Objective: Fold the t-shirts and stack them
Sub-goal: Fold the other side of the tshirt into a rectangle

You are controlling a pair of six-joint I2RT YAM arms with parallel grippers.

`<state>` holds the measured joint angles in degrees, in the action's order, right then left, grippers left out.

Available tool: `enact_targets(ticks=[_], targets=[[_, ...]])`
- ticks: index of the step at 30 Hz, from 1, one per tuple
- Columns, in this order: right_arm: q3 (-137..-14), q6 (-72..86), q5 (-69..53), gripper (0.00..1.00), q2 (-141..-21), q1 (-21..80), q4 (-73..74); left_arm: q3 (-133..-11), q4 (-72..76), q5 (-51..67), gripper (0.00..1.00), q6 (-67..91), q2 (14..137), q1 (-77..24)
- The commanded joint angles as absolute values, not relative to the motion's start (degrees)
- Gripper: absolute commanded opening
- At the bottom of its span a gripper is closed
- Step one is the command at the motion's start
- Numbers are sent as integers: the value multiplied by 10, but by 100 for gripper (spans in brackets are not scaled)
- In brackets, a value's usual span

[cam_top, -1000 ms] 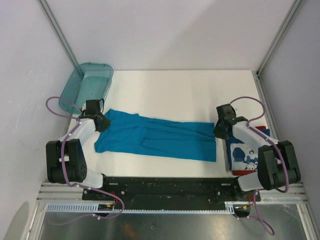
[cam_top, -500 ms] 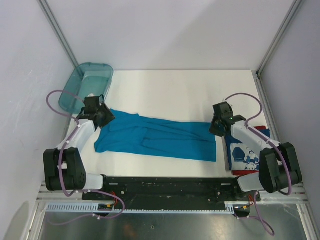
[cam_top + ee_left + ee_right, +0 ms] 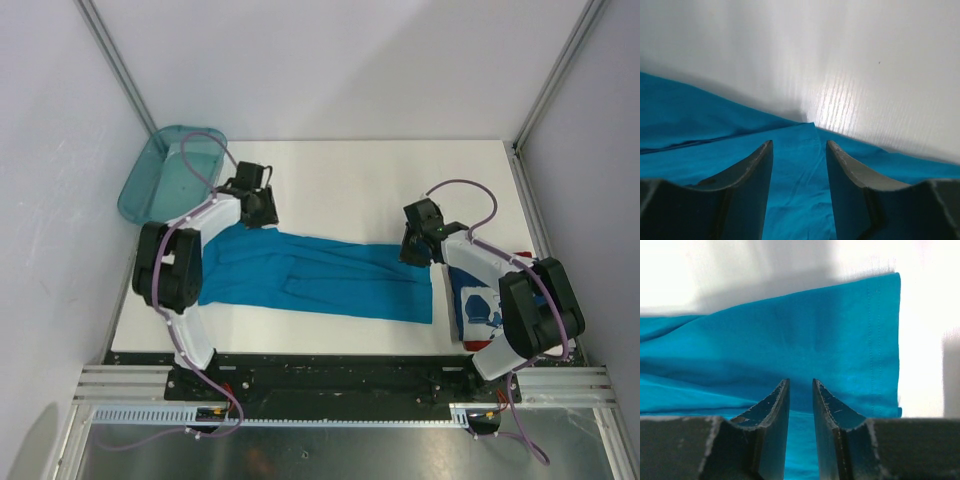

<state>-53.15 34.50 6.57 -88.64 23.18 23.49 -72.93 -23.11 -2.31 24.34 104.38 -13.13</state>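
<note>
No legible text, labels or numbers

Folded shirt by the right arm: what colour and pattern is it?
The folded shirt is dark blue with white cartoon print, red edge; best seen top external.

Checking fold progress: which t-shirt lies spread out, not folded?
The plain teal-blue t-shirt, stretched flat across the table; the dark blue printed t-shirt sits folded at its right edge.

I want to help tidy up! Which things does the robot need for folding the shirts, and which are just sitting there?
For the job:
- teal t-shirt, spread out flat in the middle
- folded printed t-shirt, on the right, partly under the arm

Just lying about:
- see-through plastic bin, far left corner
</note>
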Motion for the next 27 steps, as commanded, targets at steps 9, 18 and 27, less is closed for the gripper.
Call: enact_targets(ticks=[9, 18, 27], targets=[[-556, 348, 61, 29, -893, 236, 219, -800, -281, -95, 51, 199, 1125, -179], [-556, 349, 60, 29, -897, 241, 218, -802, -282, -148, 33, 199, 1120, -197], [-556, 347, 58, 28, -900, 242, 217, -782, -282, -145, 2, 202, 1103, -200]])
